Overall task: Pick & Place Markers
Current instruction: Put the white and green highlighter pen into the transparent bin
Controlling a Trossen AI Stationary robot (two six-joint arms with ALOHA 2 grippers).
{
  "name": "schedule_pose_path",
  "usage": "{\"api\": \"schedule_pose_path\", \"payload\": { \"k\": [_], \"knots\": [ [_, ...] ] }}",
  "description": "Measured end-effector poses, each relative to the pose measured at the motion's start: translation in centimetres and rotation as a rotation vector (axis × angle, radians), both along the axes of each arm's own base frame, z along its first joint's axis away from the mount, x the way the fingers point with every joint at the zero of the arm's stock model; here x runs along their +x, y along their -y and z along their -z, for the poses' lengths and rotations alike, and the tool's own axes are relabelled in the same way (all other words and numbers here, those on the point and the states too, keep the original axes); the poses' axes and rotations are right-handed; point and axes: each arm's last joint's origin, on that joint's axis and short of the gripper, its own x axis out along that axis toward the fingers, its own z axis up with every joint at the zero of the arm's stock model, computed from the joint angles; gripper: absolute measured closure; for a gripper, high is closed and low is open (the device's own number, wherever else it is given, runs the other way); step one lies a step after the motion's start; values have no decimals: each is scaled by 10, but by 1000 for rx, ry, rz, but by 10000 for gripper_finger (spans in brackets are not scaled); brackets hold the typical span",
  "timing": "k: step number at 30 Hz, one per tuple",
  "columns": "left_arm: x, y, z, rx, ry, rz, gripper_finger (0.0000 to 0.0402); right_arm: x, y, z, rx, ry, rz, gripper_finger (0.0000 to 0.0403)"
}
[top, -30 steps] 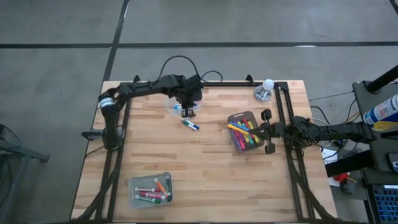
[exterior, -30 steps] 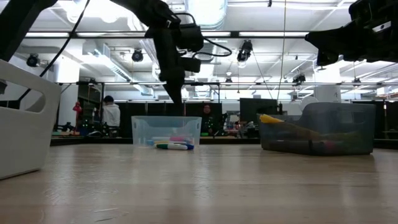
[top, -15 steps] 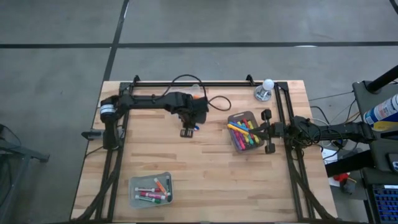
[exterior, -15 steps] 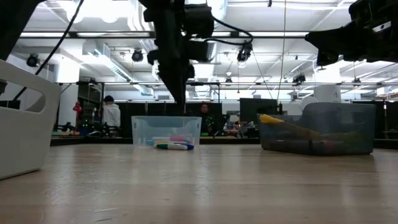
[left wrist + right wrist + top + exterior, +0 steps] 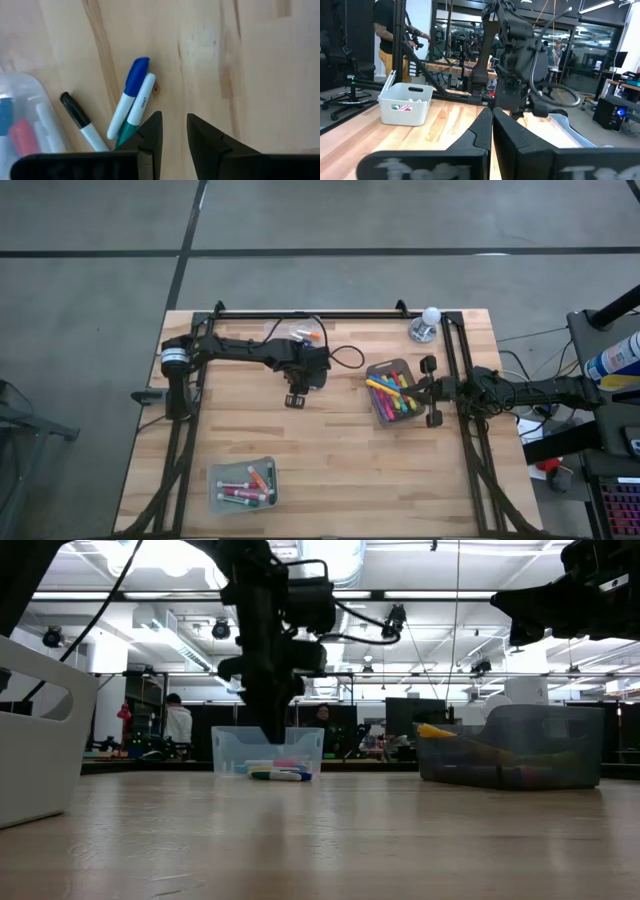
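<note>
Three loose markers lie on the wood beside the clear bin (image 5: 20,125): a blue-capped one (image 5: 131,92), a teal-and-white one (image 5: 136,116) and a black-capped one (image 5: 79,120). In the low view they show as a small bunch (image 5: 280,775) in front of that bin (image 5: 268,748). My left gripper (image 5: 174,135) points down just beside them, open by a narrow gap with nothing between its fingers; in the high view it (image 5: 295,399) hides them. My right gripper (image 5: 492,127) is shut and waits level at the table's right side (image 5: 432,390).
A grey bin (image 5: 392,392) with several markers stands right of centre, next to my right gripper. Another grey bin (image 5: 242,485) with several markers sits near the front left. A white ball on a stand (image 5: 427,322) is at the far right corner. People move in the room behind.
My left gripper has swung from above the clear bin toward the table's near edge and come down, rolling a little. It now hangs over the loose markers beside the bin. Its finger gap shows no change. The markers have stayed where they were.
</note>
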Motion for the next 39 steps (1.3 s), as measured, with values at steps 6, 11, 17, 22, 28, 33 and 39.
{"api": "schedule_pose_path", "payload": {
  "k": [6,11,17,22,28,33,39],
  "knots": [
    [-5,-2,24,18,23,15,319,0,0,0,-1,0,0,394],
    [-8,-4,37,81,35,21,319,0,0,0,0,0,0,394],
    [-10,-9,42,143,29,3,319,0,0,0,1,0,0,394],
    [-9,-11,41,174,39,3,319,0,0,0,0,0,0,394],
    [-10,-15,42,182,36,-7,319,0,0,0,-2,0,0,394],
    [-10,-16,46,161,42,-11,319,0,0,0,-1,0,0,394],
    [-16,-15,58,152,48,-9,319,0,0,0,1,0,0,394]
  ]
}}
